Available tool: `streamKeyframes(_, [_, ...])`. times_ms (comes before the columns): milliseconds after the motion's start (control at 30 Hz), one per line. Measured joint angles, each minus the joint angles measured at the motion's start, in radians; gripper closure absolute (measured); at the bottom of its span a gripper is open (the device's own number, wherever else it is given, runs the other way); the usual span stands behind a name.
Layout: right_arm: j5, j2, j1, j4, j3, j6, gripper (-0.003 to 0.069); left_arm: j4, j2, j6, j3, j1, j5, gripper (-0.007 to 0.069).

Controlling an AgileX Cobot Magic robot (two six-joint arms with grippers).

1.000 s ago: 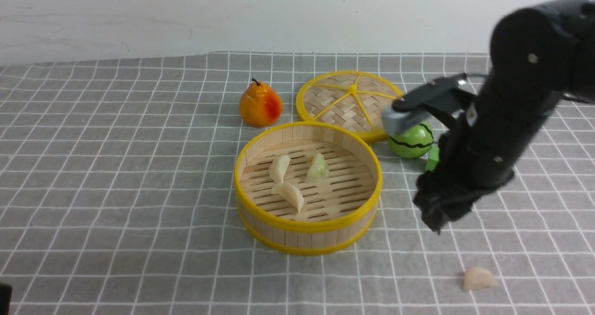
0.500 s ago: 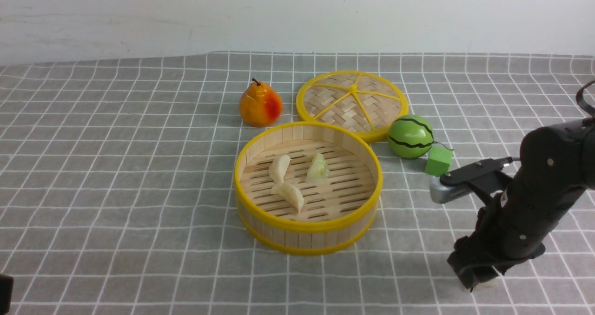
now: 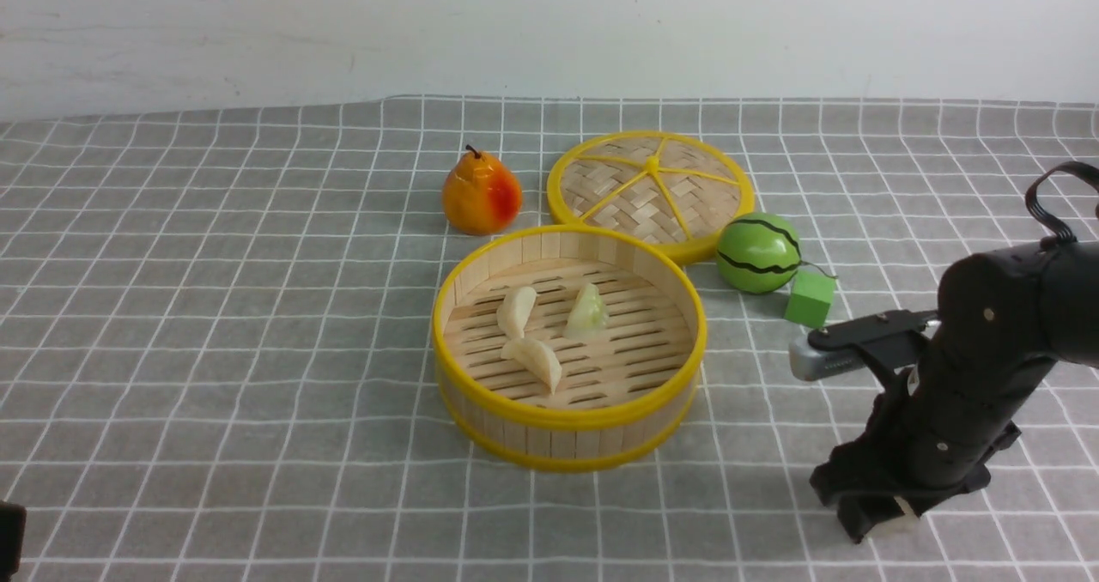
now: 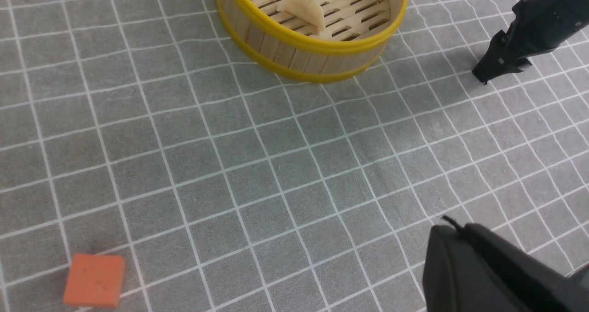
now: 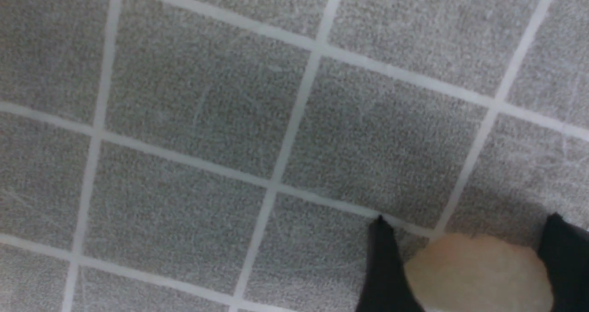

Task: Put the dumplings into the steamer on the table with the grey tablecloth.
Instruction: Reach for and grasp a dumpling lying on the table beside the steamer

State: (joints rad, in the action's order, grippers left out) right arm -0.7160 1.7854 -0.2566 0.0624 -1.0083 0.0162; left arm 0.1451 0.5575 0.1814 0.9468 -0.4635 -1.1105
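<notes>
The steamer stands mid-table on the grey tablecloth. It holds two cream dumplings and a greenish one. It also shows in the left wrist view. My right gripper is down on the cloth at the front right. In the right wrist view the fourth dumpling lies on the cloth between its fingers, which do not yet grip it. My left gripper is shut and empty, above bare cloth near the front left.
A pear and the flat woven lid lie behind the steamer. A green striped ball and a green cube sit to its right, behind my right arm. An orange block lies at the front left.
My right arm swung down from beside the steamer to the front right and lowered its gripper over the lone dumpling, now covering it. The steamer and its contents have not moved.
</notes>
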Motion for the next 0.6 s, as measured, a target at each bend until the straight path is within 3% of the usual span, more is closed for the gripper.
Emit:
streamKeyframes(67, [-0.003,0.000,0.000,0.000,-0.001,-0.004,0.0292,0.000,0.000,0.000,0.000,0.000,0.000,0.0618])
streamKeyframes(367, [-0.132,-0.055,-0.006,-0.011,-0.107,-0.002,0.0292,-0.001,0.000,0.000,0.000,0.000,0.000,0.0613])
streamKeyframes(600, [-0.176,-0.077,-0.158,0.028,-0.360,0.044,0.0292,-0.001,0.000,0.000,0.000,0.000,0.007,0.0607])
